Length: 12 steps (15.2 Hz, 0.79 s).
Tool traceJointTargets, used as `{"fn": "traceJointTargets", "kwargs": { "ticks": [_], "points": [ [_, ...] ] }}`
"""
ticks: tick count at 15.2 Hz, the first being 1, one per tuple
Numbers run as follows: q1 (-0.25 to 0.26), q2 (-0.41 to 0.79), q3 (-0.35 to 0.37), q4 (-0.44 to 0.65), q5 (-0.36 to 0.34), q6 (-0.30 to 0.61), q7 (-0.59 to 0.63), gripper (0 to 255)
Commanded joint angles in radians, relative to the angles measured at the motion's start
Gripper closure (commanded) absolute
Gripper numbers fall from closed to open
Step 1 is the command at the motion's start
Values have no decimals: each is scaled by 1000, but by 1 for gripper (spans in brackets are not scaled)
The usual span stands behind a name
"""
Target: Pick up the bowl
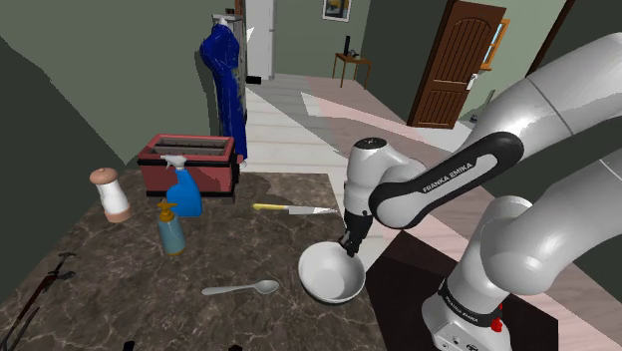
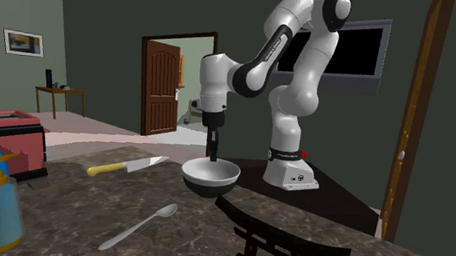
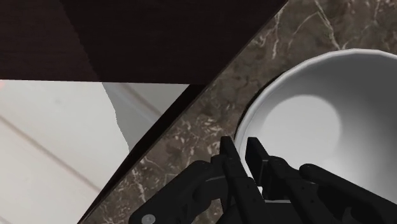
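Black fingers [image 3: 230, 159] clasp the round white bowl [image 3: 305, 121] by its thin rim.

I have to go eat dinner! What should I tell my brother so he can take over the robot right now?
Gripper: the black two-finger gripper is shut on the rim of the white round bowl, one finger inside, one outside.
Bowl: it appears to sit on the dark marble counter, near its edge.
Done: reach and grasp.
Left: lift the bowl straight up.
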Motion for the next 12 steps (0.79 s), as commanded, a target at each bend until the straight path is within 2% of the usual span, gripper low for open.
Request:
{"fn": "traceJointTargets", "kwargs": {
  "ticks": [1,12],
  "points": [
    [1,-24,-4,7,0,-31,-3,255],
    [7,-175,-25,73,-2,-249,-12,255]
  ]
}}
